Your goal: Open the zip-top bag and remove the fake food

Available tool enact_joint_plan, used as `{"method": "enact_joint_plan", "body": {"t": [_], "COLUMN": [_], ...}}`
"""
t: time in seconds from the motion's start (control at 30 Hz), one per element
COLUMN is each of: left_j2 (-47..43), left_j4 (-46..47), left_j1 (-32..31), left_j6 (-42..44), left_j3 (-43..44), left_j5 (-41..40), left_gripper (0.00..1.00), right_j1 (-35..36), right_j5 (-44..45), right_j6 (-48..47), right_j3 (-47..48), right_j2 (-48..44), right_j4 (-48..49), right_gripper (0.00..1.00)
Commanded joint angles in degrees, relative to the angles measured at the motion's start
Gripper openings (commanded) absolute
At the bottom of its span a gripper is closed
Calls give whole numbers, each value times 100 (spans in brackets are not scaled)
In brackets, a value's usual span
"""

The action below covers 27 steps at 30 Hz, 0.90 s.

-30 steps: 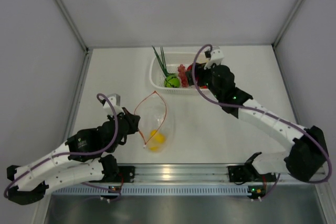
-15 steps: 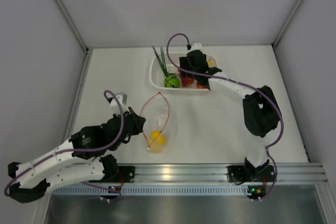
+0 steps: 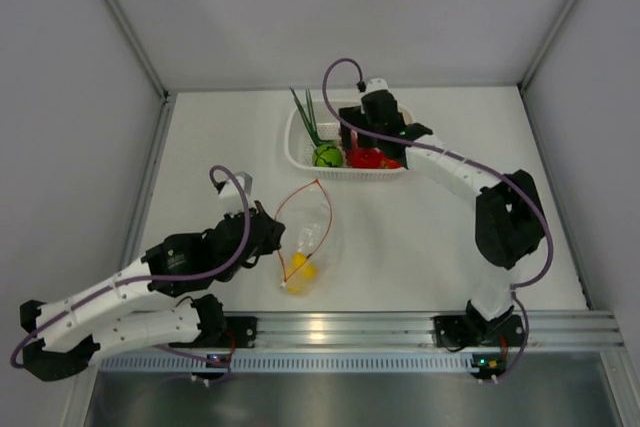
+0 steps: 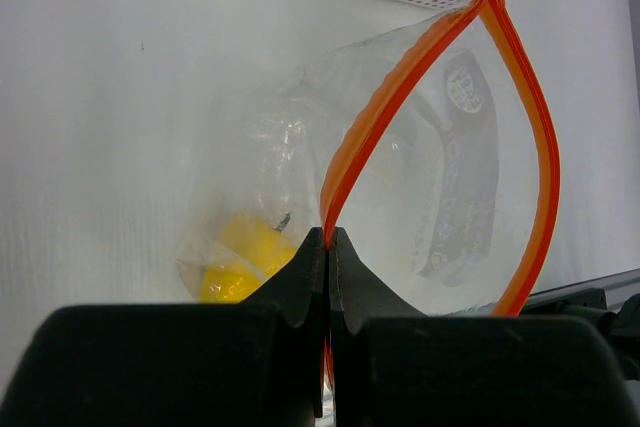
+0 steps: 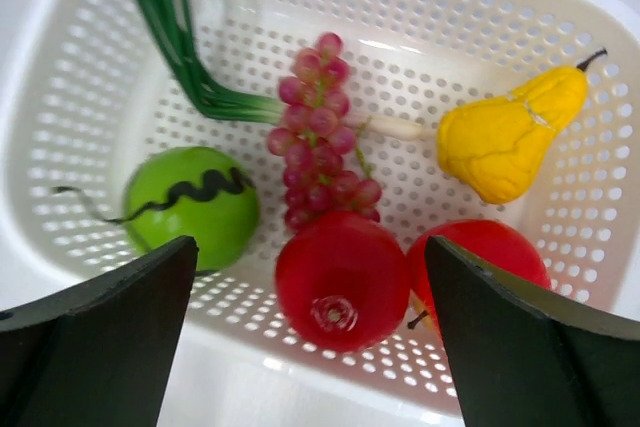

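Table point(image 3: 430, 217): white; it bears the basket at the far middle and the bag nearer the left arm.
Basket point(image 5: 480, 27): white, perforated; it holds green stalks point(image 5: 170, 27), a green ball point(image 5: 190, 205), grapes point(image 5: 320, 137), two red round pieces point(image 5: 343, 279) and a yellow pear-shaped piece point(image 5: 505, 137).
Zip-top bag point(image 4: 440, 177): held up by the left gripper, its far corner near the basket; its mouth gapes and the orange zip strip point(image 4: 370, 127) is parted into a loop.
Left gripper point(image 4: 328, 267): jaws pinched tight on the near lip of the strip, holding the mouth apart.
Right gripper point(image 5: 310, 247): jaws spread wide and empty, hanging over the basket above the red pieces.
Yellow food point(image 4: 245, 252): inside the bag, at its closed bottom, beside the left gripper.
Risk, grip: the pinch is thin, so a tug could slip the strip and collapse the mouth.
Risk, reach: the right fingers entering could drag the light bag or shove the yellow food deeper.
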Motion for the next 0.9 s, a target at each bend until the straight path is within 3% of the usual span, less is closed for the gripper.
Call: {"method": "enact_joint_plan", "body": {"t": [0.0,0.2,0.3,0.5,0.73,0.87], "left_j2": [59,86,68,86,-63,-335], "left_j4": [86,86,86,95,95,130], "left_j1": [-24,-24,-33,-33,-33,-33], "left_j6": [-160,-362,-459,-591,-1004,-1198], "left_j3": [209,227,244,271,139,-28], "left_j5": [-103,-279,-376,-481,-516,-569], "left_gripper": [0,0,0,0,0,0], "right_j1": [-102,117,555,1952,3639,4072], "right_j5": [-908,-1532,-1569,-850,547,1050], "right_j6": [148,667,799,1097,1651,2003], "right_j3": [-107,-529,-749,-934,-391,-30], "right_j2": [-969,-2032,-2577,-3396,-3152,-2468], "right_j4": [75,-574,-952,-1445,-1999,-2157], "right_gripper": [95,67,55,42,33,27]}}
